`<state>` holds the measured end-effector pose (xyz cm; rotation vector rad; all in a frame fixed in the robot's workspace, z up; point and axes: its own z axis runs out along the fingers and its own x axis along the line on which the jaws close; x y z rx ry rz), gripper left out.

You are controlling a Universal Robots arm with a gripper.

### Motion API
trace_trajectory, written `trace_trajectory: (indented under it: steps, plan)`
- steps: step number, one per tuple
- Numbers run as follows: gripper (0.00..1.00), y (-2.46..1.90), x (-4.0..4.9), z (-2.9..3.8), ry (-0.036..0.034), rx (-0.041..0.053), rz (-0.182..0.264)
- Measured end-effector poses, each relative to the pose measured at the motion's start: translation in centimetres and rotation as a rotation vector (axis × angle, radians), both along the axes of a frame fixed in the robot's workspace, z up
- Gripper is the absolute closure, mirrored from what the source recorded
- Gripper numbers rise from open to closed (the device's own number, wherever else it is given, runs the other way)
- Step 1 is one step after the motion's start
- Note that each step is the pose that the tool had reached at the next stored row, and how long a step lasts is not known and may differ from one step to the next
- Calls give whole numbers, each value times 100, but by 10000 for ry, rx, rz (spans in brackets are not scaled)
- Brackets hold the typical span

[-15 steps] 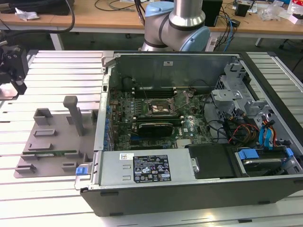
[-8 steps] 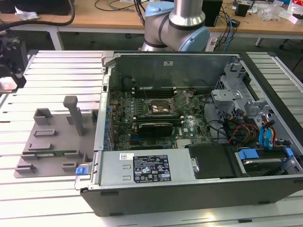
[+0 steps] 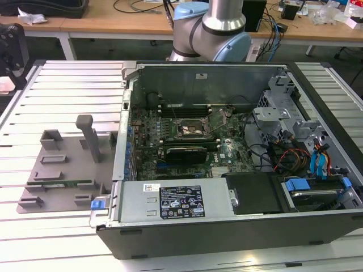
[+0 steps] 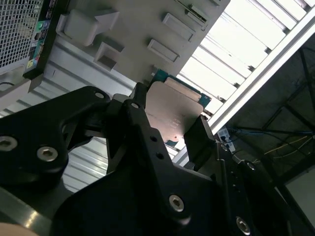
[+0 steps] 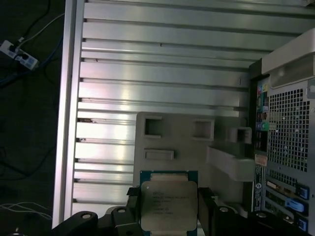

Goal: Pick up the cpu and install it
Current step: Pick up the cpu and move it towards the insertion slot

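Ribbed aluminium slats of the table (image 3: 68,85) are carrying an open computer case (image 3: 227,232), which is lying on its side with the motherboard facing up. Wooden desks (image 3: 113,22) are running along the back of the room. On the exterior view's left of the case, a grey moulded tray (image 3: 62,170) is resting on the slats just beside the case wall. Inside the case, the black socket frame (image 3: 195,129) is sitting near the middle of the board. The arm (image 3: 210,28) is rising behind the case. In both wrist views the black gripper (image 5: 168,195) is clamping the cpu (image 5: 169,209) by two opposite edges. Its fingers (image 5: 205,204) are pressing against the chip's green rim, and the silvery top plate is facing the first wrist camera. The cpu is hanging clear of the tray, with the tray's pockets and the case's perforated rear panel (image 5: 290,128) showing beyond it.
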<state>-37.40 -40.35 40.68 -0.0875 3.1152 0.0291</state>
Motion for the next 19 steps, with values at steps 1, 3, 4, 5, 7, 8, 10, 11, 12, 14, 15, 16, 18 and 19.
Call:
trace_trajectory:
  steps: [1, 3, 4, 5, 7, 8, 10, 11, 12, 14, 15, 16, 18, 19]
  plan:
    - [45, 0, 0, 3, -2, 1, 1]
    - [45, 1, -1, 5, 0, 0, -2]
    - [45, 1, 0, 5, 1, 0, -2]
    - [45, 2, 12, 6, 2, -1, -1]
    - [45, 1, 57, 5, 0, -3, -1]
    - [45, 2, 94, 5, -1, -10, -2]
    - [45, 2, 155, 5, 1, -26, -1]
    - [45, 2, 203, 5, 0, -34, -2]
    - [45, 2, 232, 5, -1, -34, -2]
    - [45, 2, 298, 5, 0, -37, -1]
    - [45, 2, 338, 5, 0, -39, -2]
    - [45, 2, 383, 5, 0, -42, -2]
    - [45, 2, 459, 5, 0, -43, -2]
    - [45, 2, 498, 5, 1, -44, -2]
